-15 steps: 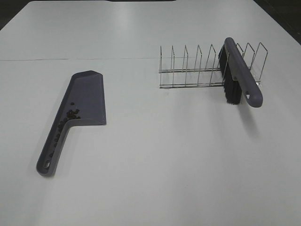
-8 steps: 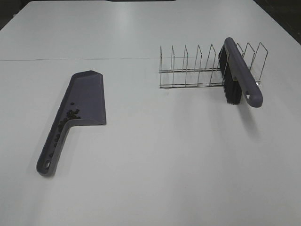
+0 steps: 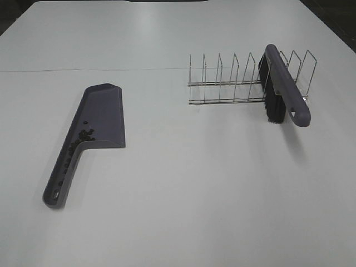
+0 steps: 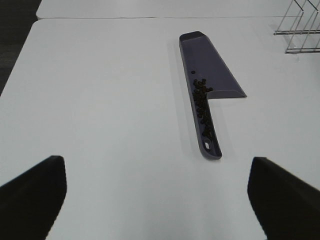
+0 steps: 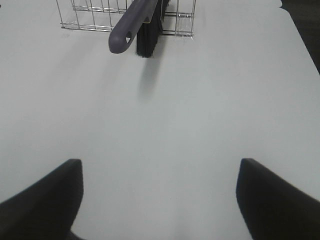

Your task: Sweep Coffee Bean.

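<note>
Beans in the dustpan, brush parked in the rack

Left of the wire rack [image 3: 247,78], the purple dustpan [image 3: 103,114] lies flat on the white table [image 3: 194,183]; the coffee beans [image 3: 84,135] sit at its scoop's rear and along its handle channel. The brush [image 3: 281,86] leans in the rack's right end. Left gripper [image 4: 160,192] and right gripper [image 5: 159,195] hover wide open, holding nothing.

A broad white tabletop [image 3: 183,189] fills nearly the whole scene, matte with a soft glare toward the far side. A thin seam [image 3: 94,70] crosses it on the far left. Dark floor [image 3: 11,14] shows past the far corners.
</note>
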`<action>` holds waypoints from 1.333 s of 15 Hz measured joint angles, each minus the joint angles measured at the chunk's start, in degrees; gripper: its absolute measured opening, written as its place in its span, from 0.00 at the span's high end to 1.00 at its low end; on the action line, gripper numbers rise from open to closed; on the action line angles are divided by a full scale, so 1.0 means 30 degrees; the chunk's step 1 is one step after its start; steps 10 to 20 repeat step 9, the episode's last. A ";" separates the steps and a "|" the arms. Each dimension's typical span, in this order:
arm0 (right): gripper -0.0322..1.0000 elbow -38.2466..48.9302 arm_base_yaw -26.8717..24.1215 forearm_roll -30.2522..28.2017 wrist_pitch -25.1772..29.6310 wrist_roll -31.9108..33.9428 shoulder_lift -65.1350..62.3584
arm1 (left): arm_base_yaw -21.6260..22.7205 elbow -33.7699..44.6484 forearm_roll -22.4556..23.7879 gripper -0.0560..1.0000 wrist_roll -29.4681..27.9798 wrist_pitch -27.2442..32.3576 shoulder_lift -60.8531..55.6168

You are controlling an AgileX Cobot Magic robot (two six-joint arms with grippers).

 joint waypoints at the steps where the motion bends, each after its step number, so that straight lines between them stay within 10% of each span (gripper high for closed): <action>1: 0.26 0.0000 0.0000 0.0000 0.0000 0.0000 0.0000 | 0.0019 0.0000 0.0000 0.09 0.0000 0.0019 -0.0439; 20: 0.26 0.0000 0.0000 0.0019 0.0000 0.0000 0.0000 | 0.0115 0.0000 0.0000 0.09 0.0000 0.0019 -0.0573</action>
